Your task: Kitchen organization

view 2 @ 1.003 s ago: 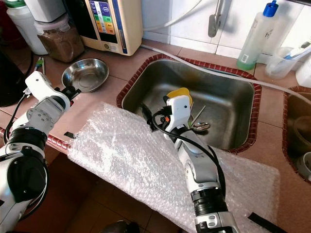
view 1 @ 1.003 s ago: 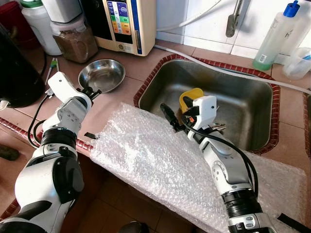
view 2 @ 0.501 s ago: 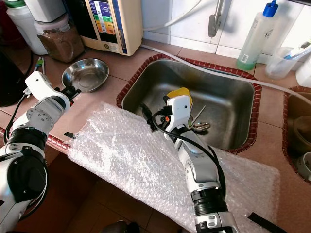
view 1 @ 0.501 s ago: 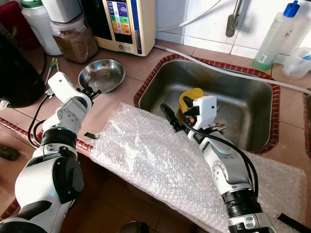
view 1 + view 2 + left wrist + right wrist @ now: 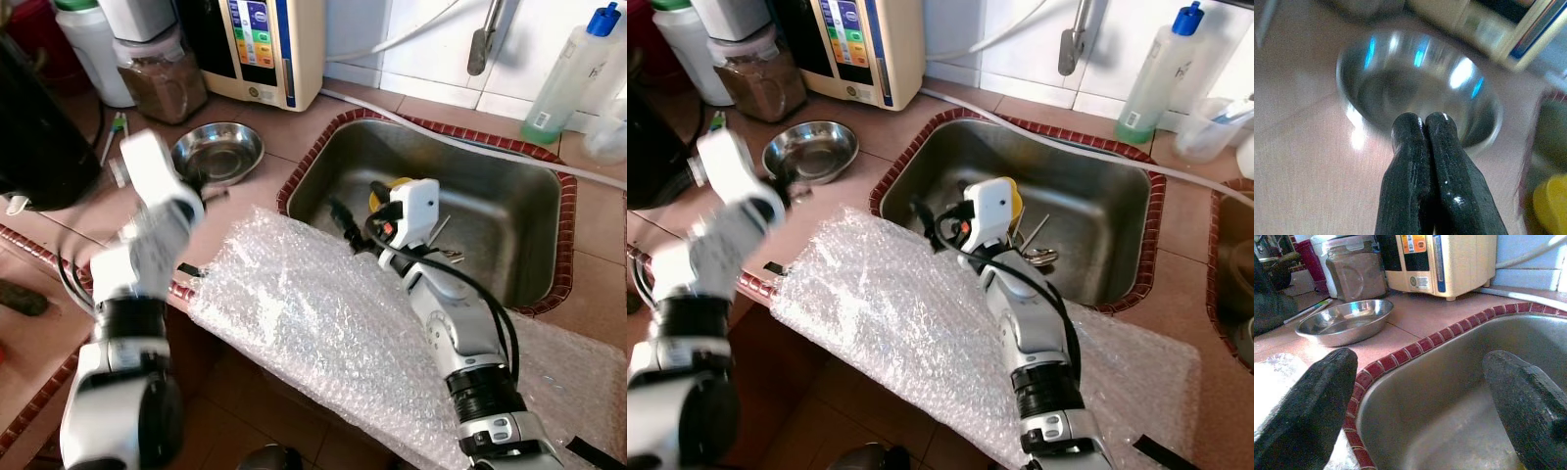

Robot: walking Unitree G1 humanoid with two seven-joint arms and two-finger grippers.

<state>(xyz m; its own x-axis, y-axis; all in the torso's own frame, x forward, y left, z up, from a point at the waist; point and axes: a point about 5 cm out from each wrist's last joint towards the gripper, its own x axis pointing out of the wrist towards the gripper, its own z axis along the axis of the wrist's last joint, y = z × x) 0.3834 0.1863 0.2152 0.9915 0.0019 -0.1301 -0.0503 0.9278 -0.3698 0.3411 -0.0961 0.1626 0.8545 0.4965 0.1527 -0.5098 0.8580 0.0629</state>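
A shallow steel bowl [image 5: 217, 152] sits on the tiled counter left of the sink [image 5: 490, 166]. My left gripper [image 5: 1425, 120] is shut with nothing in it, its tips pointing at the bowl's near rim from just in front. The left arm [image 5: 157, 211] is blurred. My right gripper [image 5: 1420, 382] stands open over the sink's near-left rim, above the edge of a bubble wrap sheet [image 5: 323, 323]. A yellow object [image 5: 395, 184] lies in the sink, partly hidden behind my right wrist, next to some cutlery [image 5: 1038, 257].
A cream water appliance [image 5: 265, 44], a jar of brown powder [image 5: 162, 73] and a white bottle [image 5: 93, 39] stand behind the bowl. A soap bottle [image 5: 573, 73] and the tap [image 5: 485, 39] are behind the sink. A black appliance [image 5: 34, 127] is at far left.
The camera has shifted a little. My left arm has swung more upright and is blurred in motion, still by the bowl. The right gripper stays open at the sink rim.
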